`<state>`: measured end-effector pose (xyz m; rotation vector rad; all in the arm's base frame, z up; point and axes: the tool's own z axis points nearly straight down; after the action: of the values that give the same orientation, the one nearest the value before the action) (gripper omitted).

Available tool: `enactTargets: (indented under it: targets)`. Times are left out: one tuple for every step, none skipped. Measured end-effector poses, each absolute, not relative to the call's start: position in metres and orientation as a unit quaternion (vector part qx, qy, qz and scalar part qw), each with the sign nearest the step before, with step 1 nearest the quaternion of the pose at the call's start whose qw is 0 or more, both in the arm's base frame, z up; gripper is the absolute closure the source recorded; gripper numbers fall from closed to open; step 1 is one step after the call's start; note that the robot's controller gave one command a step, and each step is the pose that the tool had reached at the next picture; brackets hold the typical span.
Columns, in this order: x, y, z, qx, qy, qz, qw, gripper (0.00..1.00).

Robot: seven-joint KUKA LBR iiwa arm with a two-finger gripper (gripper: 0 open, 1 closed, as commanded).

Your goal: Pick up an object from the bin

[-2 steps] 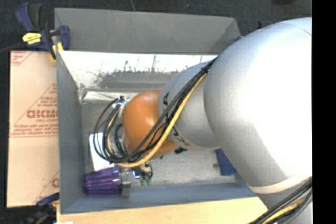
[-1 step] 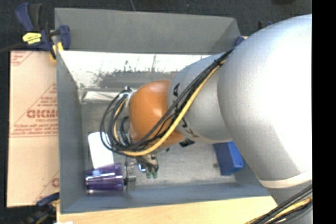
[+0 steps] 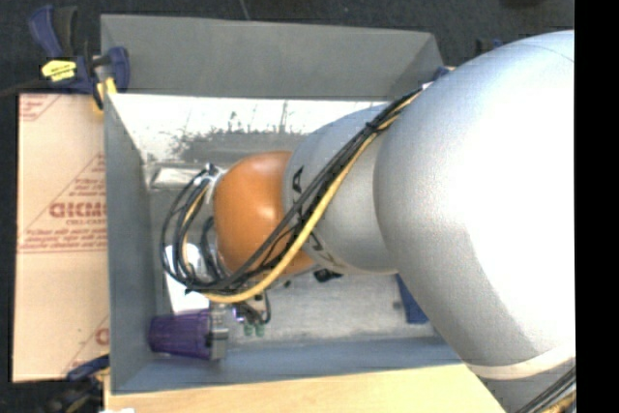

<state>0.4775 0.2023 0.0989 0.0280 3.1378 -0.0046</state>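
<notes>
Cannot tell whether end effector clenched or released; low beside purple cylinder in bin corner, risk of jamming it against wall.

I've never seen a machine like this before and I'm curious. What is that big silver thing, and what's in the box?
The big silver shape is a robot arm. It reaches in from the right side of the picture. The camera looks down from above into a grey metal bin, which is like a box for small things.

The round orange part is a cover on the arm's wrist. The looping cables belong to the robot too.

Below the cover is the gripper, the robot's hand for picking things up. It sits low, near the bin's lower left corner. Close beside it lies a purple tube-shaped thing.

The arm is in the way, so I cannot tell whether it is holding anything.
</notes>
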Motion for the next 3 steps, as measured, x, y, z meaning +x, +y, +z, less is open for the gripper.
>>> enactTargets:
  targets:
    - [0.482, 0.202, 0.08, -0.07, 0.997, -0.017, -0.001, 0.0]
    - [0.479, 0.188, 0.082, -0.011, 1.0, -0.017, -0.001, 1.0]
    - [0.482, 0.19, 0.081, 0.007, 1.0, -0.023, 0.0, 1.0]
